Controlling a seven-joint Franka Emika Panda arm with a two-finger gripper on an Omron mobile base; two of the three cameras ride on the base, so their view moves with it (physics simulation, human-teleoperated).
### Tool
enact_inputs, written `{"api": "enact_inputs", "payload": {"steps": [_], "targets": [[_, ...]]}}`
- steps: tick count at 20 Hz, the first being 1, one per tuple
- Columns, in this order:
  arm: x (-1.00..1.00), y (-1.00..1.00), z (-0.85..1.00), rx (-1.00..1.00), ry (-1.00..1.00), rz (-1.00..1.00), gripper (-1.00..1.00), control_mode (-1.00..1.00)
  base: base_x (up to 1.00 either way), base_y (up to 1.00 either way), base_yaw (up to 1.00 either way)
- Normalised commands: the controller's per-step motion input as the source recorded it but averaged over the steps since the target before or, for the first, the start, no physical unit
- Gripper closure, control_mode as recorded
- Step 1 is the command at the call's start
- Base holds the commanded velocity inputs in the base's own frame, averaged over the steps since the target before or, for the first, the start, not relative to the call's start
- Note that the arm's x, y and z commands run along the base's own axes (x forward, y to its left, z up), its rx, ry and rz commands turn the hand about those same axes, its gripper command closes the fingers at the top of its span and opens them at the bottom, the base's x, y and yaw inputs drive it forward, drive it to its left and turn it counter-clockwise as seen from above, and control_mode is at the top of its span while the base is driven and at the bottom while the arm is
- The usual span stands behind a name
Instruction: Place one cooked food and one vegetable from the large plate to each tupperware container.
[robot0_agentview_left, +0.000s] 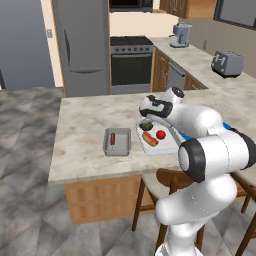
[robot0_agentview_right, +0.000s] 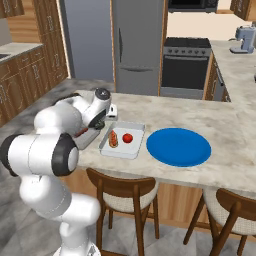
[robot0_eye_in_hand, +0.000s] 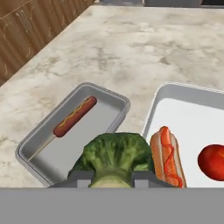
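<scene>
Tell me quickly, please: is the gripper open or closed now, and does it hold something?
Gripper: closed on the green vegetable, holding it above the counter between the two containers.

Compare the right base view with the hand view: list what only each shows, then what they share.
Right base view alone: the large plate, bare and blue, right of the whitish tray, plus two stools.

Hand view alone: the claw shut on the green vegetable, and the sausage lying in the grey tray.

Both: the whitish tray holding the hot dog and the tomato, on the marble counter.
</scene>
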Motion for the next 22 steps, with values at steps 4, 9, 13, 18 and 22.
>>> {"api": "enact_inputs", "payload": {"steps": [4, 9, 13, 18, 22], "targets": [[0.12, 0.93, -0.01, -0.01, 0.1, 0.0, 1.0, -1.0, 0.0, 0.0, 0.0], [0.0, 0.34, -0.22, -0.06, 0.0, 0.0, 1.0, -1.0, 0.0, 0.0, 0.0], [0.0, 0.23, -0.4, -0.12, -0.03, 0.0, 1.0, -1.0, 0.0, 0.0, 0.0], [0.0, 0.18, -0.39, -0.03, -0.01, 0.0, 1.0, -1.0, 0.0, 0.0, 0.0], [0.01, 0.05, -0.48, 0.0, 0.01, 0.0, 1.0, -1.0, 0.0, 0.0, 0.0]]}}
